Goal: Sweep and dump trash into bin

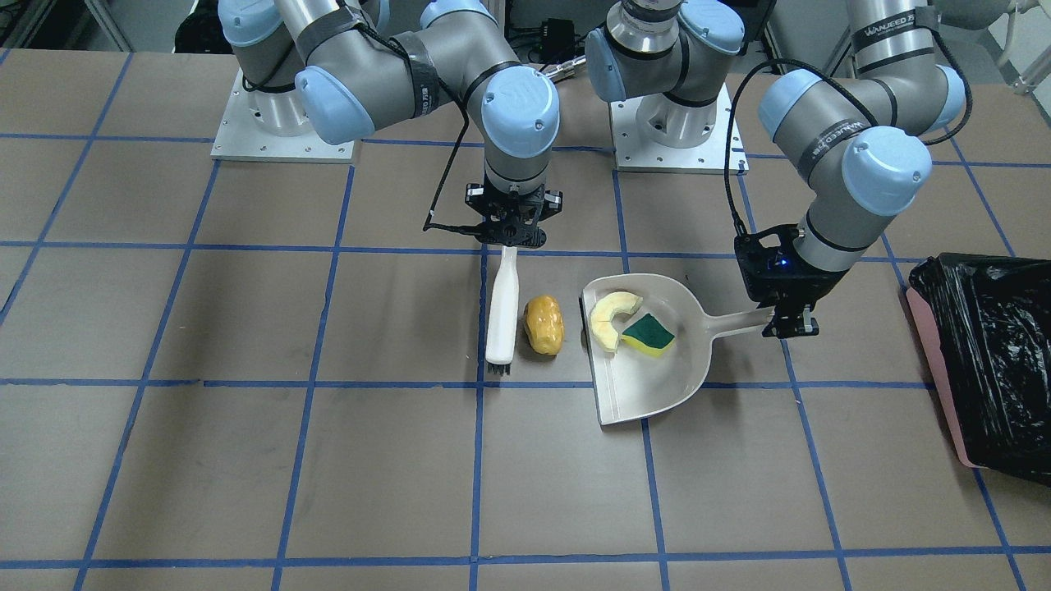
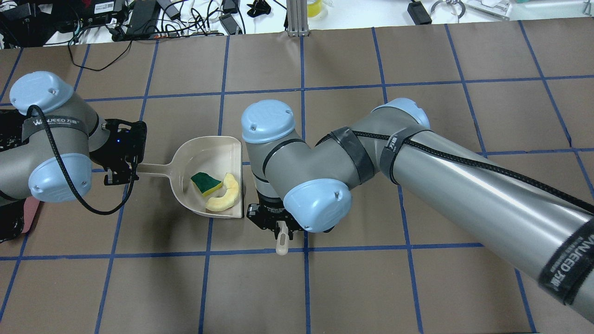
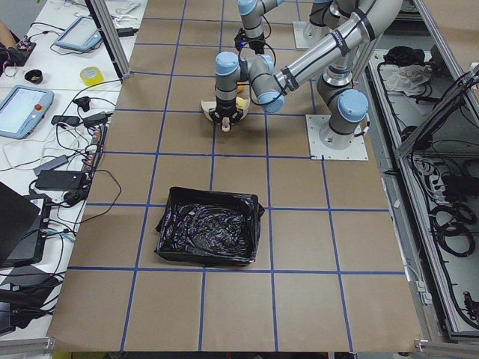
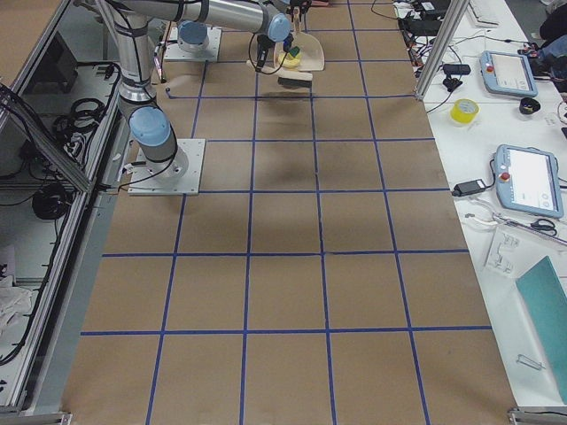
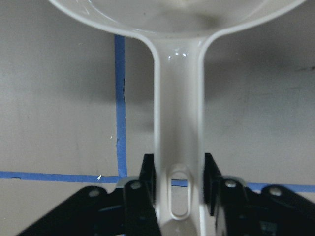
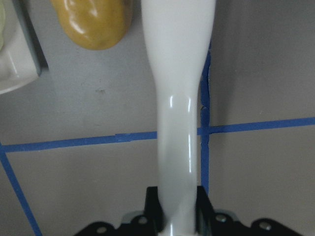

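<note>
The right claw (image 1: pixel 511 240) pinches the handle of the brush (image 1: pixel 501 316), whose long axis runs near-to-far, parallel to the open lip of the dustpan (image 1: pixel 657 386). The potato-like piece (image 1: pixel 543 325) lies on the counter (image 1: pixel 246 328) between the two, just beside the brush, so a sideways push should carry it in. The left claw (image 1: pixel 790 327) grips the pan's handle, the crescent slice (image 1: pixel 614 318) and sponge (image 1: pixel 649 335) lie inside, and the bin (image 1: pixel 985 361) sits beyond that claw.
</note>
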### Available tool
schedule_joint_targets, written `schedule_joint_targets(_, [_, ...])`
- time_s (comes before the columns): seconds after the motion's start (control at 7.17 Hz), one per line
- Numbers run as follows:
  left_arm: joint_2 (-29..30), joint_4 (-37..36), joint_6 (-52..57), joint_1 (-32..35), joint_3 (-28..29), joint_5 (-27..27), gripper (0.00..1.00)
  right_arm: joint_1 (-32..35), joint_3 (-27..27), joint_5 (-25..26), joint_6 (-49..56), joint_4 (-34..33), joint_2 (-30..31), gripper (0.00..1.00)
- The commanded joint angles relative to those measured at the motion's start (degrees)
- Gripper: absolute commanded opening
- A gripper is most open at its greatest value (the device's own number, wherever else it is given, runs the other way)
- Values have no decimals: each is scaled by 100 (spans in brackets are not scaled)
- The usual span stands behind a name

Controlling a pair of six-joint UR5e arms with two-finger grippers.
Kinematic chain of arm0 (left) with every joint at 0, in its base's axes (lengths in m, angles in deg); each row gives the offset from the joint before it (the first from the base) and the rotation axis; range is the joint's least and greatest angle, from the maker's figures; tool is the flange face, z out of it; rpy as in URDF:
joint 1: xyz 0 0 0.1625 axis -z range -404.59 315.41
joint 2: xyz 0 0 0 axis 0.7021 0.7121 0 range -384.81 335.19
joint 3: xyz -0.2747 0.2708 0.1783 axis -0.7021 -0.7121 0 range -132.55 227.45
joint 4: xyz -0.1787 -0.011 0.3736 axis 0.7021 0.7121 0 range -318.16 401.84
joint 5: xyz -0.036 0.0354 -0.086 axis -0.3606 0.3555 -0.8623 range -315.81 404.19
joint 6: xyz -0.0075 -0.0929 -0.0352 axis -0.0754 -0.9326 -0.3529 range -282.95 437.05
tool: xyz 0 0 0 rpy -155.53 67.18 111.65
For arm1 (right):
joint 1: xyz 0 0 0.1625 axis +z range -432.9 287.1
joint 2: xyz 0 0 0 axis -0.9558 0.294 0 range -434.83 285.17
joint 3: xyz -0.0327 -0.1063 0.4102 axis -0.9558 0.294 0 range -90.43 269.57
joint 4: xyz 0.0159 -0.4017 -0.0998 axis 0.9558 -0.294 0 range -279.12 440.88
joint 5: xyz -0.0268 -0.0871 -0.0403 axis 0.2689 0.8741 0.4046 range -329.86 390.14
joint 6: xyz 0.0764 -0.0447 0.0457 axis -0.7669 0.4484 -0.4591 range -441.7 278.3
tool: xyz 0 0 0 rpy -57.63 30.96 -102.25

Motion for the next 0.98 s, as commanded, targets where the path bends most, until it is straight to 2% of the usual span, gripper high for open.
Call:
schedule_joint_targets(0.0, [-23, 9, -5, 4, -5, 9, 11, 13, -187, -64, -72, -517, -108, 0])
schedule_joint_targets(0.28, [-40, 9, -40, 74, -14, 27, 11, 240, -3, -99, -904, -1604, -694, 0])
schedule_joint_targets(0.42, [-49, 9, -110, 118, -101, 70, 11, 502, 459, -152, -1316, -1653, -985, 0])
schedule_joint_targets(0.56, [-49, 9, -111, 127, -102, 71, 11, 644, 1168, -439, -1790, -1497, -1336, 0])
schedule_joint_targets(0.7, [-49, 9, -111, 127, -102, 71, 11, 759, 1819, -494, -2056, -1199, -1644, 0])
schedule_joint_targets(0.84, [-49, 0, -119, 127, -102, 62, 11, 803, 2217, -512, -2276, -979, -1804, 0])
